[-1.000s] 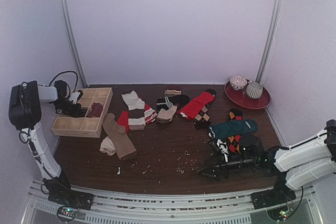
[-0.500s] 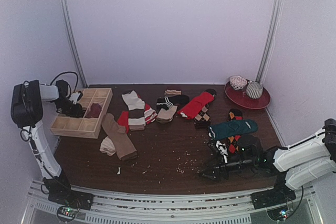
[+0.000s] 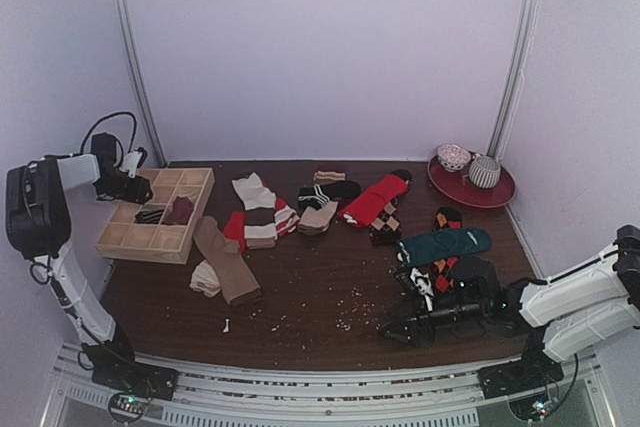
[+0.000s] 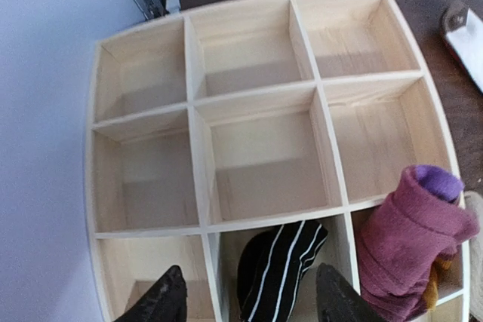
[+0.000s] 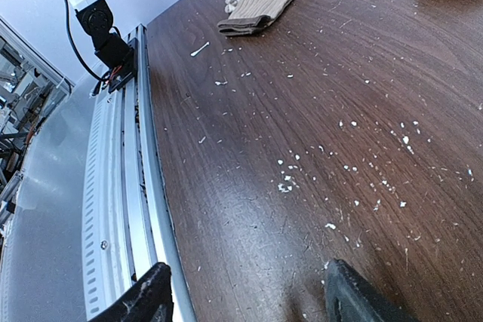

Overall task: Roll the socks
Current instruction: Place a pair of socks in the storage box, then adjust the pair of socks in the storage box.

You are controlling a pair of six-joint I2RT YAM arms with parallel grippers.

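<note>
My left gripper (image 3: 125, 187) (image 4: 253, 303) hangs open above the left side of the wooden divided box (image 3: 130, 237) (image 4: 200, 179). Below its spread fingers a rolled black-and-white striped sock (image 4: 279, 265) (image 3: 150, 215) lies in a near compartment. A rolled magenta-purple sock (image 4: 411, 239) (image 3: 180, 210) fills the compartment next to it. Loose socks lie across the table: tan (image 3: 228, 265), cream-striped (image 3: 258, 209), red (image 3: 375, 199), dark teal (image 3: 445, 244) and argyle (image 3: 440, 272). My right gripper (image 3: 400, 329) (image 5: 249, 299) is open and low over bare tabletop, holding nothing.
A red plate (image 3: 500, 195) with two small bowls stands at the back right. White crumbs (image 3: 350, 302) (image 5: 287, 185) dot the dark wood. The metal rail (image 5: 128, 186) runs along the table's near edge, close to my right gripper. The box's other compartments hold nothing.
My left gripper has opened, let go of the striped sock roll in the box, and risen up and to the left. The right arm has barely moved.
</note>
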